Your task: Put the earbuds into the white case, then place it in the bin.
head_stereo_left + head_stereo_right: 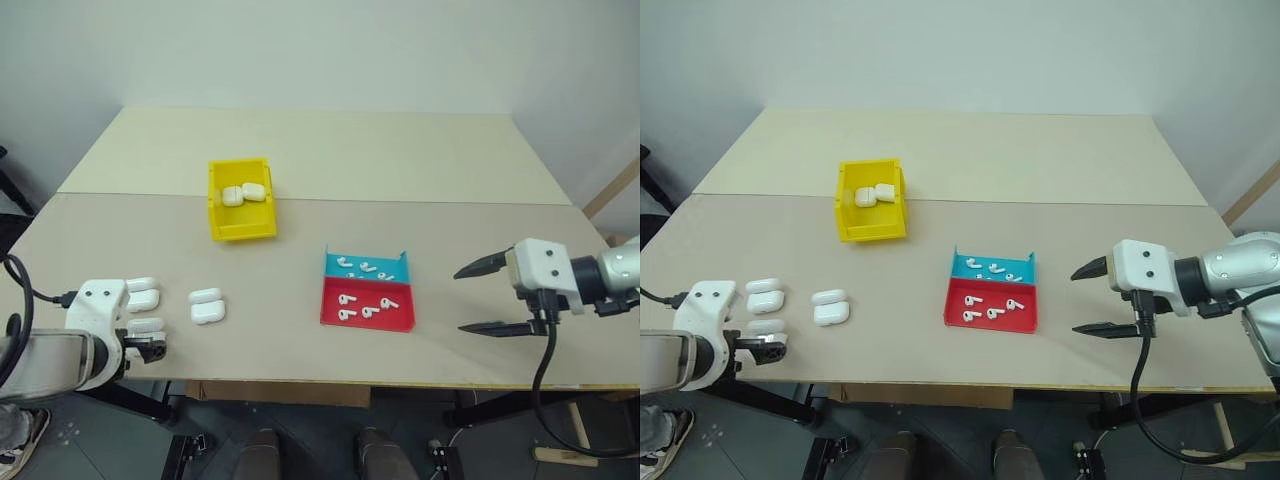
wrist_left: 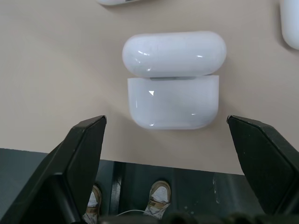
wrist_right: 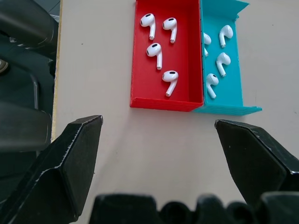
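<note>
Several white cases lie open near the table's front left: one (image 1: 207,306) and a pair (image 1: 143,295) beside it. My left gripper (image 1: 150,345) hovers over the front edge, open, just short of the nearest case (image 2: 172,88), which lies between its spread fingers (image 2: 81,154) in the left wrist view. Earbuds (image 3: 159,51) lie in the red half and more earbuds (image 3: 219,60) in the blue half of a shallow tray (image 1: 367,312). My right gripper (image 1: 490,297) hangs open and empty to the right of that tray. The yellow bin (image 1: 225,225) stands behind, with two cases (image 1: 243,193) in it.
The table's front edge (image 1: 330,380) runs right under my left gripper. A seam (image 1: 420,202) crosses the tabletop under the bin. Bare tabletop lies between the loose cases and the tray.
</note>
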{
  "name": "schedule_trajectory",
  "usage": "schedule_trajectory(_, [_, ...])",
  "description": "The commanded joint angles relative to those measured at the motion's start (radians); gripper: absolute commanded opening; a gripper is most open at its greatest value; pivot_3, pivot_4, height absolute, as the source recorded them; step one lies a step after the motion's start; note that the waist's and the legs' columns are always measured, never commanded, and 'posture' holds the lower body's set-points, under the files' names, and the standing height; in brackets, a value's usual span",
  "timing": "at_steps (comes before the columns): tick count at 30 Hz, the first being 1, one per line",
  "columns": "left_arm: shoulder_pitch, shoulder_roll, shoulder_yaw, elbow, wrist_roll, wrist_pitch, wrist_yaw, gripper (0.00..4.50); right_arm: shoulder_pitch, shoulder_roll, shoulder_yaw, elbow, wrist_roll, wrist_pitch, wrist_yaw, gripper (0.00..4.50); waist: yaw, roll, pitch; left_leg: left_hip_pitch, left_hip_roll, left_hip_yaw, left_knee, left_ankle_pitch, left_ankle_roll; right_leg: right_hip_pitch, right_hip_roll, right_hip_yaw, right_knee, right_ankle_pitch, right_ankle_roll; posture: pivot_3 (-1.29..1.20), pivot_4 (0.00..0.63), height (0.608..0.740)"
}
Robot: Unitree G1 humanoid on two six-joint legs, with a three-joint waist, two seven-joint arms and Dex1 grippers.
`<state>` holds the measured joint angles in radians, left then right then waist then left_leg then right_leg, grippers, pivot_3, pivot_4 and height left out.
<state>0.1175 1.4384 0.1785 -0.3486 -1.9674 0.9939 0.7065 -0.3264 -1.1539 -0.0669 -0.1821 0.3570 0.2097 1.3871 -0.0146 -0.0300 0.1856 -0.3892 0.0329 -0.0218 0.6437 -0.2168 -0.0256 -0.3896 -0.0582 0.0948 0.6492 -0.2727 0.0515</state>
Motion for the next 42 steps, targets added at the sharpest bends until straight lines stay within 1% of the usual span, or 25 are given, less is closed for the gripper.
schedule_trajectory(1, [-0.064, 0.012, -0.044, 0.030, -0.005, 0.035, -0.018, 4.50, 0.002, -0.018, -0.045, -0.028, 0.007, 0.010, -0.010, 4.46, 0.000, 0.000, 0.000, 0.000, 0.000, 0.000, 0.000, 0.000, 0.000, 0.000, 0.000, 0.000, 0.000, 0.000, 0.000, 0.00, 0.150, 0.740])
schedule_trajectory(3, [-0.101, 0.014, -0.080, 0.040, -0.004, 0.052, -0.020, 4.50, 0.012, -0.019, -0.048, -0.036, 0.008, 0.015, -0.015, 4.46, 0.000, 0.000, 0.000, 0.000, 0.000, 0.000, 0.000, 0.000, 0.000, 0.000, 0.000, 0.000, 0.000, 0.000, 0.000, 0.00, 0.150, 0.740])
schedule_trajectory(8, [-0.148, 0.004, -0.122, 0.065, -0.005, 0.067, -0.015, 4.50, 0.037, -0.023, -0.064, -0.050, 0.010, 0.017, -0.024, 4.46, -0.001, 0.000, 0.000, -0.001, 0.000, 0.000, 0.000, 0.000, 0.000, 0.000, 0.000, 0.000, 0.000, 0.000, 0.000, 0.00, 0.150, 0.740])
schedule_trajectory(14, [-0.218, -0.029, -0.190, 0.088, 0.061, 0.096, -0.008, 4.50, 0.054, -0.018, -0.072, -0.066, 0.009, 0.021, -0.035, 4.46, 0.000, 0.000, 0.000, 0.000, 0.000, 0.000, 0.000, 0.000, -0.001, 0.000, 0.000, 0.000, 0.000, 0.000, 0.001, 0.00, 0.150, 0.740])
schedule_trajectory(18, [-0.245, -0.044, -0.199, 0.100, 0.060, 0.111, -0.005, 4.50, 0.050, -0.022, -0.074, -0.074, 0.016, 0.027, -0.038, 4.46, 0.000, 0.000, 0.000, 0.000, 0.000, -0.001, 0.000, 0.000, -0.001, 0.000, 0.000, 0.000, 0.000, 0.000, 0.001, 0.00, 0.150, 0.740])
schedule_trajectory(26, [-0.248, -0.049, -0.198, 0.107, 0.040, 0.125, -0.018, 4.50, 0.050, -0.025, -0.069, -0.067, 0.011, 0.020, -0.037, 4.46, 0.000, 0.000, 0.000, 0.000, 0.000, -0.001, 0.000, 0.000, -0.001, 0.000, 0.000, 0.000, 0.000, 0.000, 0.001, 0.00, 0.150, 0.740])
schedule_trajectory(29, [-0.243, -0.047, -0.198, 0.110, 0.009, 0.122, -0.013, 3.91, 0.048, -0.025, -0.068, -0.068, 0.012, 0.021, -0.039, 4.50, 0.000, 0.000, 0.000, 0.000, 0.000, -0.001, 0.000, 0.000, -0.001, 0.000, 0.000, 0.000, 0.000, 0.000, 0.001, 0.00, 0.150, 0.740])
schedule_trajectory(32, [-0.239, -0.046, -0.192, 0.111, 0.001, 0.125, -0.019, 2.93, 0.052, -0.023, -0.067, -0.066, 0.007, 0.014, -0.040, 4.50, -0.001, 0.000, 0.000, 0.000, 0.000, 0.000, 0.000, 0.000, -0.001, 0.000, 0.000, 0.000, 0.000, 0.000, 0.001, 0.00, 0.150, 0.740])
schedule_trajectory(33, [-0.238, -0.044, -0.195, 0.113, 0.000, 0.122, -0.012, 2.74, 0.053, -0.023, -0.067, -0.067, 0.008, 0.014, -0.040, 4.50, -0.001, 0.000, 0.000, 0.000, 0.000, 0.000, 0.000, 0.000, -0.001, 0.000, 0.000, 0.000, 0.000, 0.000, 0.001, 0.00, 0.150, 0.740])
schedule_trajectory(38, [-0.242, -0.043, -0.192, 0.102, 0.032, 0.123, -0.004, 2.74, 0.047, -0.020, -0.062, -0.068, 0.007, 0.017, -0.045, 4.50, -0.001, 0.000, 0.000, 0.000, 0.000, 0.000, 0.000, 0.000, -0.001, 0.000, 0.000, 0.000, 0.000, 0.000, 0.001, 0.00, 0.150, 0.740])
schedule_trajectory(42, [-0.251, -0.039, -0.118, 0.019, 0.092, 0.095, -0.029, 2.74, 0.037, -0.022, -0.069, -0.060, 0.002, 0.008, -0.052, 4.50, -0.001, 0.000, 0.000, 0.000, 0.000, 0.000, 0.000, 0.000, -0.001, 0.000, 0.000, 0.000, 0.000, 0.000, 0.001, 0.00, 0.150, 0.740])
